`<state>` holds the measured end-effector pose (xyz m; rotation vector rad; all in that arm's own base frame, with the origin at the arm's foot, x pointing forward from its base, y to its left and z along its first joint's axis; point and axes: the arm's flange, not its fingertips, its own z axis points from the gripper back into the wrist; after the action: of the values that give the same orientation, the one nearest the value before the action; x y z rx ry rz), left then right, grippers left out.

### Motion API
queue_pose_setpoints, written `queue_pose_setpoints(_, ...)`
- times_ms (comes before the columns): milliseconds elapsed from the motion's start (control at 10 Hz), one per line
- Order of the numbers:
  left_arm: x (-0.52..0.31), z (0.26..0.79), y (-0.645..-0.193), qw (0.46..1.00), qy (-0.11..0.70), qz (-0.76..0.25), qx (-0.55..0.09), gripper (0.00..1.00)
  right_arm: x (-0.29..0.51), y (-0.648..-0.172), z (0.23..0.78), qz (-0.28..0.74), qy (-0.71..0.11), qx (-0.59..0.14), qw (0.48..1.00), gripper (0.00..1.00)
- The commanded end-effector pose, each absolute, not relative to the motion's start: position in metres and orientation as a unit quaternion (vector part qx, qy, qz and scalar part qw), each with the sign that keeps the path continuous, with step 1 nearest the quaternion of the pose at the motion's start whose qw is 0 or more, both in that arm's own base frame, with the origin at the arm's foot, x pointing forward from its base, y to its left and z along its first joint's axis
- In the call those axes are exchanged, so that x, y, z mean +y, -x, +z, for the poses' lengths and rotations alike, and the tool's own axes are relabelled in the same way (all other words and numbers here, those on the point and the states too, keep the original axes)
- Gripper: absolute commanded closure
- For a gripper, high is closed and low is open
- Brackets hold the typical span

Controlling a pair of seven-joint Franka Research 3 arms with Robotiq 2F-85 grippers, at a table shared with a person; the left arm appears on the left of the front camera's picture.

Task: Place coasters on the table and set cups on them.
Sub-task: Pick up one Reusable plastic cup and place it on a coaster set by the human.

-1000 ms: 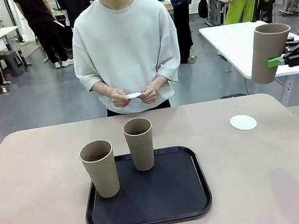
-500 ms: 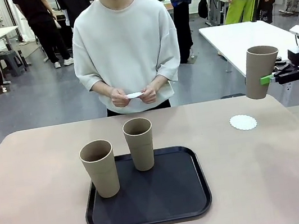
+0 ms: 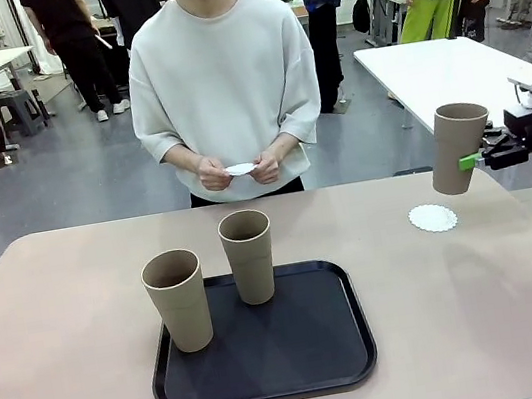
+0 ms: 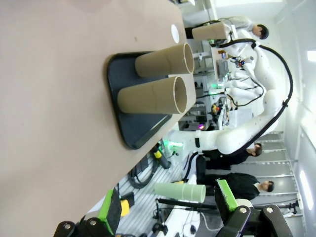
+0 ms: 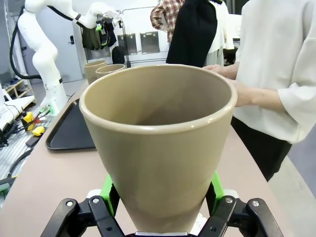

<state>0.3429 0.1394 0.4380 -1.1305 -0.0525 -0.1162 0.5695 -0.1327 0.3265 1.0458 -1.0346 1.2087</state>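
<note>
Matte beige table (image 3: 74, 392) bears a black tray (image 3: 290, 353) — grey floor (image 3: 71, 180) beyond.

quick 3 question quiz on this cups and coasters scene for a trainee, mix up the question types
1. True or false: the right gripper is shut on a cup held off the table.
2. How many cups stand on the black tray? A one, B two, C three.
3. Fill in: the person's hands hold a small white ____.
Key: 1 true; 2 B; 3 coaster.
</note>
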Motion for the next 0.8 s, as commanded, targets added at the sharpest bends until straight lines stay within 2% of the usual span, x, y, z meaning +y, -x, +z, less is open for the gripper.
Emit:
queue_pose_setpoints(0,0.141,0.439,-0.342,0.839,0.54,-0.062,-0.028,0.0,-0.131,-0.575,0.317,0.529,-0.446,-0.454,0.561,0.17)
queue_pose_setpoints(200,0.141,0.439,-0.342,0.839,0.54,-0.062,-0.028,0.0,-0.127,-0.577,0.303,0.537,-0.444,-0.459,0.551,0.17)
queue_pose_setpoints(700,0.141,0.439,-0.342,0.839,0.54,-0.062,-0.028,0.0,-0.114,-0.586,0.276,0.545,-0.43,-0.446,0.566,0.17)
